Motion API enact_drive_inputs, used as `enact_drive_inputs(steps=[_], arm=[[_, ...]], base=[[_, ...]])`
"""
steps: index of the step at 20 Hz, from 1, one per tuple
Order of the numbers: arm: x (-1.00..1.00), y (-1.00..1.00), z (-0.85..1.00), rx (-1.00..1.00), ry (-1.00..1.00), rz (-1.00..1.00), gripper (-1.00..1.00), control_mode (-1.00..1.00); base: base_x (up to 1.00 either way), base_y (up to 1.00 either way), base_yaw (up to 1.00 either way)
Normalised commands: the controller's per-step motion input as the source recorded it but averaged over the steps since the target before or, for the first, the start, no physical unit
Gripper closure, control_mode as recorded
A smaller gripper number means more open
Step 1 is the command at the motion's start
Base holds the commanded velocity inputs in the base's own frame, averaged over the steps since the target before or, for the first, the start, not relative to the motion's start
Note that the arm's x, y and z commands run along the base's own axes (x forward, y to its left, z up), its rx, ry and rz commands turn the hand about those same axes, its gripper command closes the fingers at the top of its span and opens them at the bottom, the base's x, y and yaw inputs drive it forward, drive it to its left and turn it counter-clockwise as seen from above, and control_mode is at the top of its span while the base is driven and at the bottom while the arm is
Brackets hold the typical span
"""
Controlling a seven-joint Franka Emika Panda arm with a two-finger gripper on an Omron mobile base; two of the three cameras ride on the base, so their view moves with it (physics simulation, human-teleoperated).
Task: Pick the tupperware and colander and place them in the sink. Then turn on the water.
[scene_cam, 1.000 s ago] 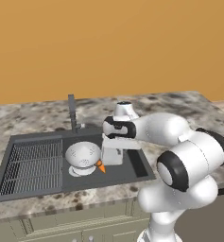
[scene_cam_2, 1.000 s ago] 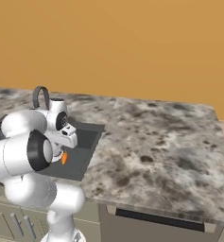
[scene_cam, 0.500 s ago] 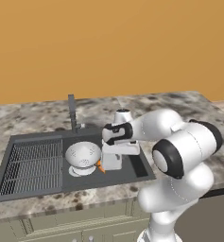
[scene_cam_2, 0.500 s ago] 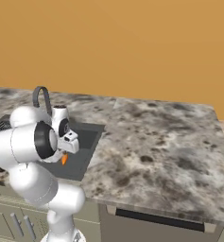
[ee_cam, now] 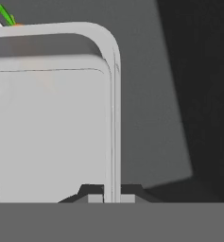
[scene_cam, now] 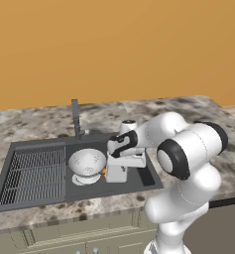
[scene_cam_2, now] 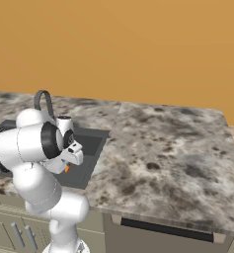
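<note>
My gripper (ee_cam: 112, 194) is shut on the raised rim of the tupperware (ee_cam: 52, 132), a translucent pale rectangular container. It hangs on edge inside the dark grey sink (scene_cam: 144, 174), just to the right of the colander (scene_cam: 88, 162). The colander is a round white perforated bowl that rests in the basin. In the left base view the tupperware (scene_cam: 116, 173) reaches down close to the sink floor below my hand. No water shows at the dark faucet (scene_cam: 76, 119).
A small orange carrot (scene_cam: 104, 172) with green leaves (ee_cam: 6, 15) lies in the basin between the colander and the tupperware. The ribbed drainboard (scene_cam: 32, 171) takes up the sink's left part. Speckled stone counter (scene_cam_2: 173, 148) stretches to the right.
The hand has sunk a little lower into the sink with the tupperware still in its grip, and the arm's elbow has risen higher. The colander has not moved.
</note>
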Motion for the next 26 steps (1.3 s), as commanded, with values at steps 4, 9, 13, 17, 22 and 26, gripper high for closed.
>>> enact_drive_inputs(steps=[4,9,13,17,22,26], arm=[[0.06,0.0,-0.36,0.0,0.0,-0.08,1.0,-1.0],[0.08,0.0,-0.35,0.0,0.0,-0.08,1.0,-1.0],[0.09,0.0,-0.34,0.0,0.0,-0.08,1.0,-1.0],[0.08,0.0,-0.33,0.0,0.0,-0.07,1.0,-1.0],[0.17,0.0,-0.29,0.0,0.0,-0.07,1.0,-1.0],[0.22,0.0,-0.26,0.0,0.0,-0.06,1.0,-1.0]], base=[[0.0,0.0,0.0],[0.0,0.0,0.0],[0.0,0.0,0.0],[0.0,0.0,0.0],[0.0,0.0,0.0],[0.0,0.0,0.0]])
